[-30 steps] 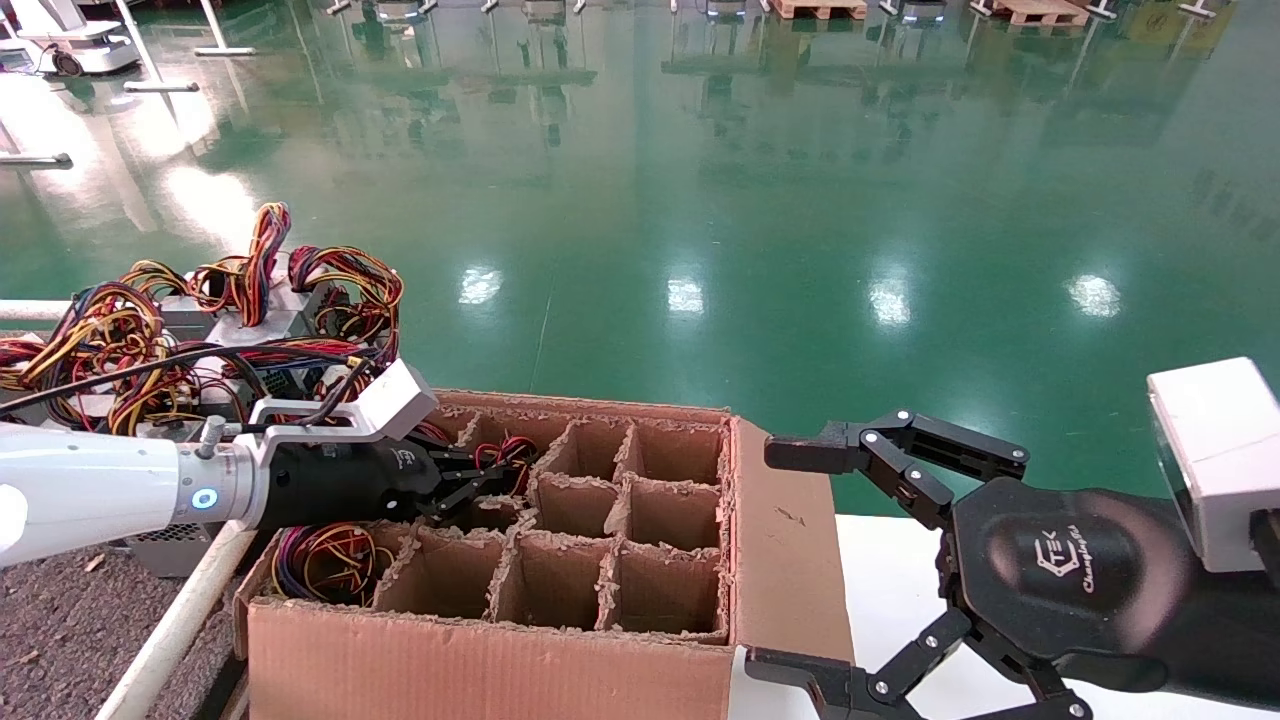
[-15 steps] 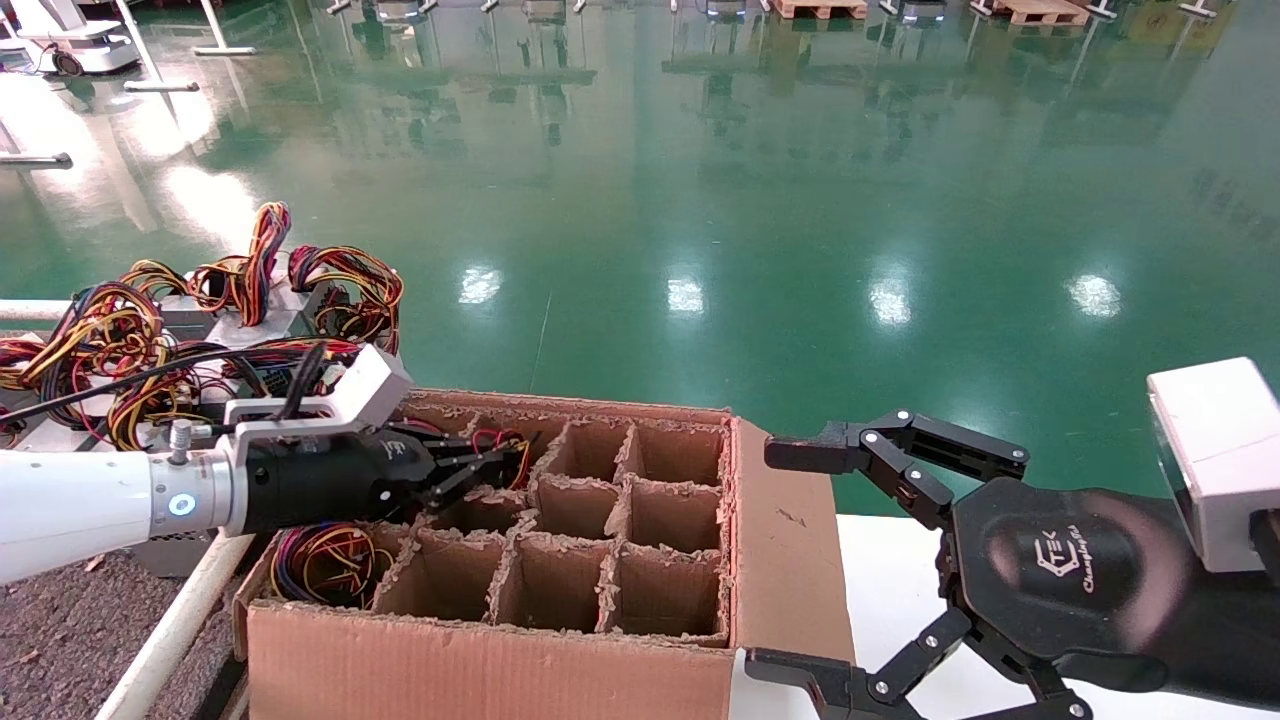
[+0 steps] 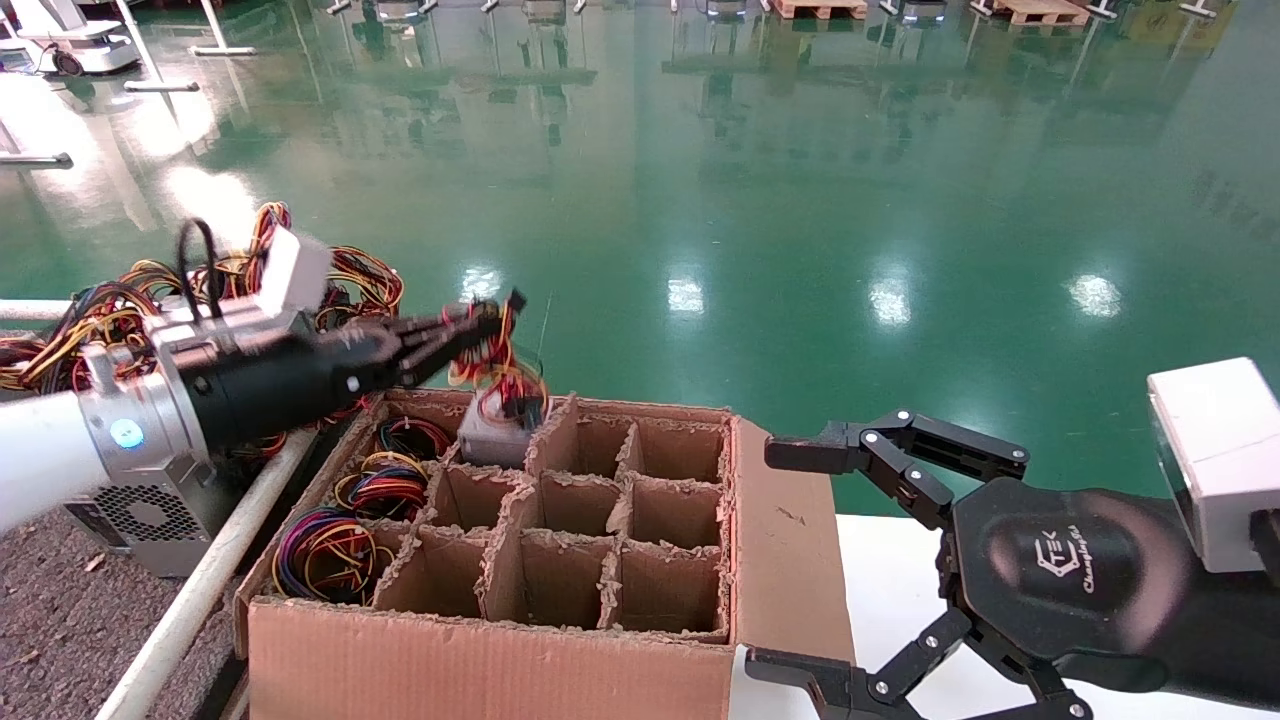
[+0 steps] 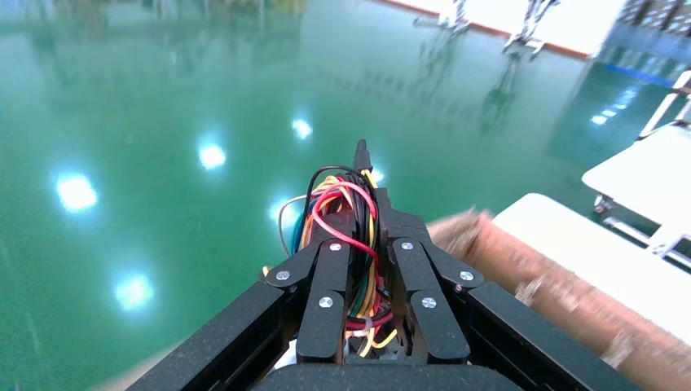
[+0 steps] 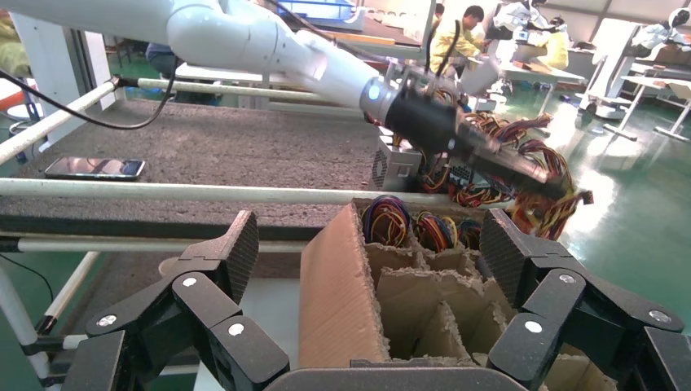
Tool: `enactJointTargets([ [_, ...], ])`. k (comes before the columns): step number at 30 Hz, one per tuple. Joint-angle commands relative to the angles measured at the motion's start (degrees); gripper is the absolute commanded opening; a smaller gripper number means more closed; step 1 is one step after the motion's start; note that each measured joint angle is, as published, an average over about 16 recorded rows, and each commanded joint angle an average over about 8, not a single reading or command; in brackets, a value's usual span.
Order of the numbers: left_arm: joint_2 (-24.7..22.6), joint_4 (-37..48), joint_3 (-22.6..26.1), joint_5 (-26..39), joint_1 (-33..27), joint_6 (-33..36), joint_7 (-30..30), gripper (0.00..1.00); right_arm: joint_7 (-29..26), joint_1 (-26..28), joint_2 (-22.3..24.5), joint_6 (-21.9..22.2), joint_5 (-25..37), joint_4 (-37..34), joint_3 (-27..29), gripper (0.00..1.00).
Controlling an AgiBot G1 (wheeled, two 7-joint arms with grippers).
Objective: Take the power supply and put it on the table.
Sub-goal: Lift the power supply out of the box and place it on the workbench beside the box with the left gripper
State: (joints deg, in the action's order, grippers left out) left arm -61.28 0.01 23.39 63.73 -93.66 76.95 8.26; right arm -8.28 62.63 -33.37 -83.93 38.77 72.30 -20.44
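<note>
While its fingers pinch the red, yellow and black wire bundle (image 3: 490, 350), the left gripper (image 3: 470, 330) holds the silver-grey metal power supply (image 3: 492, 432) half-raised from a far-row cell of the brown cardboard divider box (image 3: 500, 650). Beyond the box's left edge lies the dark grey speckled table (image 3: 50, 620). At the box's right edge, the right gripper (image 3: 790, 560) hovers, fingers spread.

One cardboard box (image 3: 560, 640) of twelve cells, three holding wire coils (image 3: 325, 560), one power supply (image 3: 495, 435) lifted out, two pincers (image 3: 480, 325).
</note>
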Motion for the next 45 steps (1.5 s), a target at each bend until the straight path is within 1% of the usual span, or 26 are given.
enactJointTargets([
  [1, 0.43, -0.72, -0.17, -0.24, -0.85, 1.02, -0.19, 0.0, 0.0, 0.0, 0.0, 0.0, 0.0, 0.0, 0.0, 1.0],
  [16, 3.42, -3.44, 0.83, 1.3, -11.92, 3.4, -2.61, 0.0, 0.0, 0.0, 0.0, 0.0, -0.01, 0.0, -0.01, 1.0],
  [21, 5.54, -4.38, 1.4, 2.2, -15.99, 5.25, -2.73, 0.0, 0.01, 0.0, 0.0, 0.0, -0.01, 0.0, -0.01, 1.0],
  [28, 10.22, -4.61, 2.26, 3.72, -21.97, 6.51, -3.43, 0.0, 0.01, 0.0, 0.01, 0.01, -0.01, 0.0, -0.02, 1.0],
  [45, 23.91, -5.33, 6.44, 11.02, -36.77, 3.79, -3.95, 0.0, 0.01, 0.01, 0.01, 0.01, -0.02, 0.0, -0.03, 1.0],
])
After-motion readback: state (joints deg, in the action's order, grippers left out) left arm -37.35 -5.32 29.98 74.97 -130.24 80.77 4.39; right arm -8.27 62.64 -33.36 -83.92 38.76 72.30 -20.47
